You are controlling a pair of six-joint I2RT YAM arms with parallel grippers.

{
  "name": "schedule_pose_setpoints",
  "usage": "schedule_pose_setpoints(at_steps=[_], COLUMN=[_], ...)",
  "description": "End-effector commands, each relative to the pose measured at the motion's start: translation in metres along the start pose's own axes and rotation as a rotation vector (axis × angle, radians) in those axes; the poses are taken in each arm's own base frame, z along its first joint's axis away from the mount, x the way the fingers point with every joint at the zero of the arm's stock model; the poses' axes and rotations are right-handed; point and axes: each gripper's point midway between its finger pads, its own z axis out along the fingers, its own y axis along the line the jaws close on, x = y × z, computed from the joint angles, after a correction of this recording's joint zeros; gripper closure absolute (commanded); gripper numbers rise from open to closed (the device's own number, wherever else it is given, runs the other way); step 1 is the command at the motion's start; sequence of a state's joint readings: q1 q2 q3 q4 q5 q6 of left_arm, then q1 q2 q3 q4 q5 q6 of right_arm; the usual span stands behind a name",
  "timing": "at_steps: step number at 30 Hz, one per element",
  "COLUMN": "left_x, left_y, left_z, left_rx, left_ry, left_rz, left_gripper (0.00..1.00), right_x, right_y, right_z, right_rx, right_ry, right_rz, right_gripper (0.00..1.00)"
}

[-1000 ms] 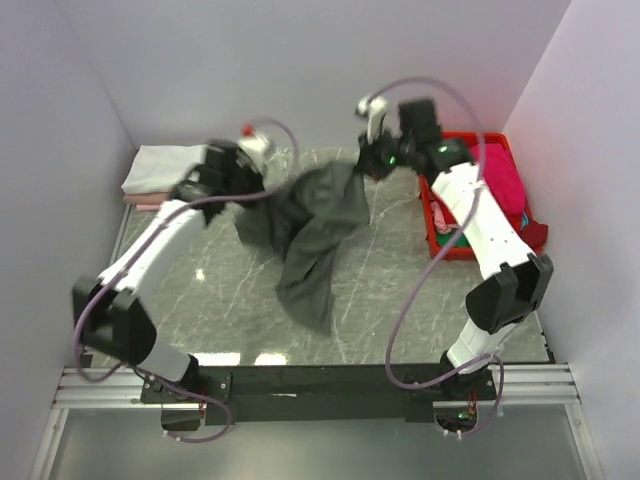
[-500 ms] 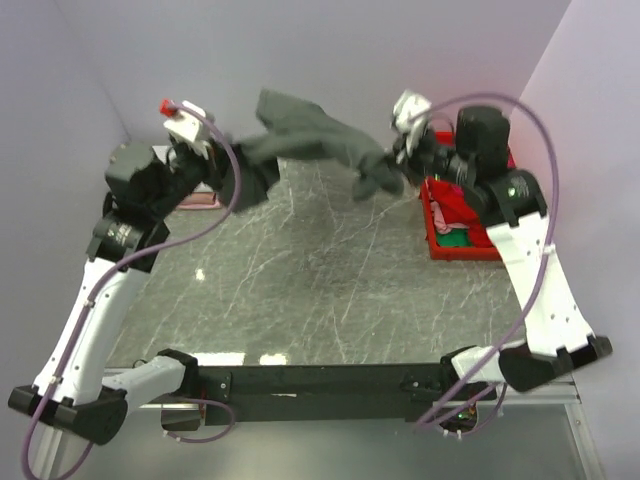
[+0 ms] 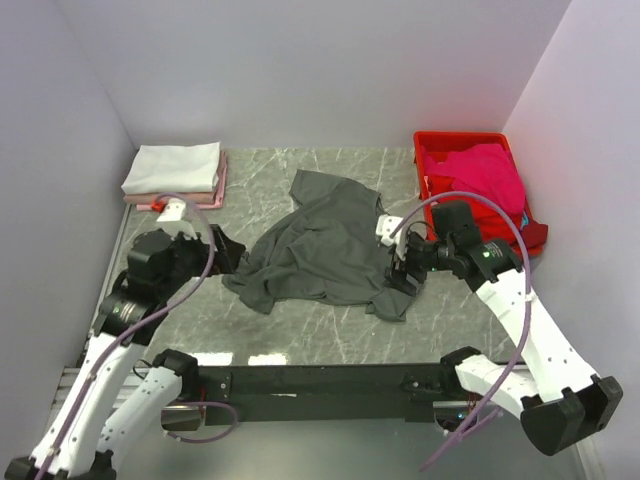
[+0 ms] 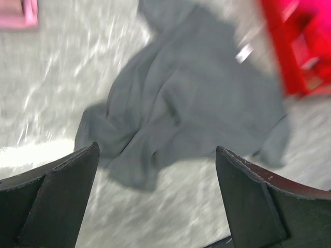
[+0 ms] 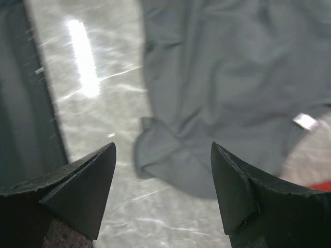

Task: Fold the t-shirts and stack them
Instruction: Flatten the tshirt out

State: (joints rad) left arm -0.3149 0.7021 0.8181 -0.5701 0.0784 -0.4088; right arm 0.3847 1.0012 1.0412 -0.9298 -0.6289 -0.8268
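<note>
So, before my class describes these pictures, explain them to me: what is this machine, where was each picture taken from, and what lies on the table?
The machine is two robot arms fixed at the near edge of a marble-patterned table. The wide picture looks down from above and behind them. The other two come from cameras on the wrists; the dark wedges at the bottom are each arm's own fingers. A dark grey t-shirt lies crumpled in the middle. The left hand and right hand sit at its two sides, both open, holding nothing. At the far left is a folded stack, white on pale pink. At the far right a red crate holds magenta cloth.
</note>
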Motion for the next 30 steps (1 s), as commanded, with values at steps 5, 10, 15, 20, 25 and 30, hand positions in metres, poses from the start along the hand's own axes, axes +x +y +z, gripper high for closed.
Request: schedule_pose_setpoints(at_steps=[5, 10, 15, 20, 25, 30], left_x=[-0.003, 0.053, 0.097, 0.116, 0.156, 0.172], left_y=[0.000, 0.000, -0.001, -0.008, -0.013, -0.016], left_z=[0.019, 0.055, 0.048, 0.034, 0.042, 0.061], left_rx=[-0.047, -0.052, -0.020, -0.035, -0.114, -0.187], left_ry=[0.024, 0.216, 0.293, 0.356, 0.490, 0.523], left_rz=[-0.175, -0.369, -0.494, -0.497, -0.445, -0.349], left_gripper=[0.01, 0.12, 0.22, 0.14, 0.28, 0.36], right_x=[0.000, 0.014, 0.067, 0.117, 0.121, 0.123], right_y=[-0.074, -0.059, -0.021, 0.007, 0.010, 0.011], right_z=[0.017, 0.029, 0.029, 0.040, 0.056, 0.059], right_rx=[0.125, -0.074, -0.162, -0.171, -0.163, -0.174], right_ry=[-0.053, -0.021, 0.137, 0.293, 0.335, 0.345], right_rz=[0.273, 0.285, 0.182, 0.065, 0.075, 0.109], right_gripper=[0.25, 0.30, 0.31, 0.31, 0.31, 0.33])
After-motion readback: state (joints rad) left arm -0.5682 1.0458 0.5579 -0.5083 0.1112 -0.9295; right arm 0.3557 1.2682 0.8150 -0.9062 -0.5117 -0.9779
